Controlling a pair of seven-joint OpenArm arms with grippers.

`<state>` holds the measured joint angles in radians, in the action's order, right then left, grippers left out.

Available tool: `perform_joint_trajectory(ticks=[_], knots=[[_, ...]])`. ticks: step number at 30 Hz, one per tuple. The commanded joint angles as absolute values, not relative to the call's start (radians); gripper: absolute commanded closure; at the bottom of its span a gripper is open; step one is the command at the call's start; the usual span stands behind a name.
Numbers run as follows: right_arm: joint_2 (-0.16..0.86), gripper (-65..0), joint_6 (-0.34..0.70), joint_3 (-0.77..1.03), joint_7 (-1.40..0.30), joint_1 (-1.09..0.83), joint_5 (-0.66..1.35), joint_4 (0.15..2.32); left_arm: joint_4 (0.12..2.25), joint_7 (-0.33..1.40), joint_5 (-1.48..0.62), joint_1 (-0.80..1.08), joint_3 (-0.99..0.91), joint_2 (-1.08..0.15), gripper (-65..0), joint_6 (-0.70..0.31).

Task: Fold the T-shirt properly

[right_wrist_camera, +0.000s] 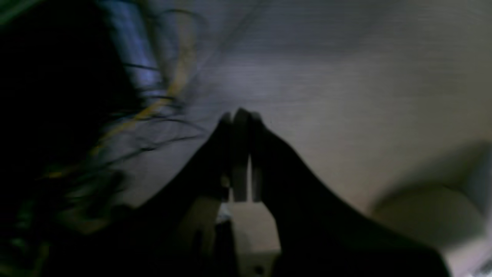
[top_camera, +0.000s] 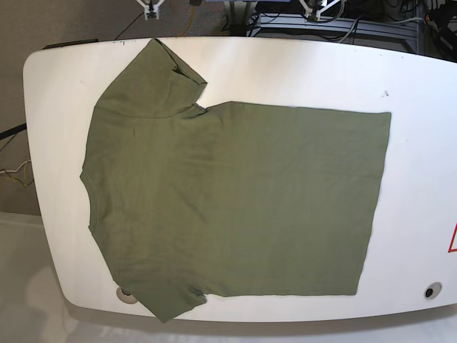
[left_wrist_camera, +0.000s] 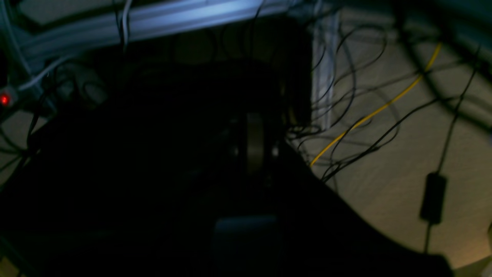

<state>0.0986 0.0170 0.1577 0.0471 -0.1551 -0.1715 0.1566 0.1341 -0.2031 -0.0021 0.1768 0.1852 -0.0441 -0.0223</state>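
The white table [top_camera: 421,143] holds the T-shirt [top_camera: 235,200], spread flat, sleeves at the left, hem at the right. No fold is made yet, so folding is only starting. The right gripper [right_wrist_camera: 241,115] is clenched on nothing. The left gripper [left_wrist_camera: 253,142], dark, looks clenched too. Next, both must reach down and open.

Soft matt olive cloth on the T-shirt [top_camera: 235,200], faintly creased, no print. Smooth white tabletop [top_camera: 300,71] with a slight sheen, laminate-like. Dull dark fingers [right_wrist_camera: 240,154] on the right gripper [right_wrist_camera: 241,115], material unclear in the blur. Thin rubbery-looking cables, one yellow [left_wrist_camera: 380,109], over a matt pale floor [left_wrist_camera: 384,184].
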Motion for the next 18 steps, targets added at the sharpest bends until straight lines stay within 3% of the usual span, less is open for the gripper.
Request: perform_joint_trajectory(ticks=[1, 10, 18], knots=[[0.117, 0.0, 0.007, 0.157, 0.044, -0.159, -0.168, 0.157, 0.126, -0.215, -0.005, 0.173, 0.189, -0.045, -0.3, -0.020], [0.120, 0.0, 0.010, 0.156, 0.045, -0.175, -0.170, 0.171, 0.140, -0.220, -0.007, 0.179, 0.192, -0.047, 0.0, -0.016], [0.167, 0.0, 0.014, 0.155, 0.046, -0.327, -0.169, 0.363, 0.331, -0.227, -0.004, 0.320, 0.189, -0.086, 0.0, -0.017]])
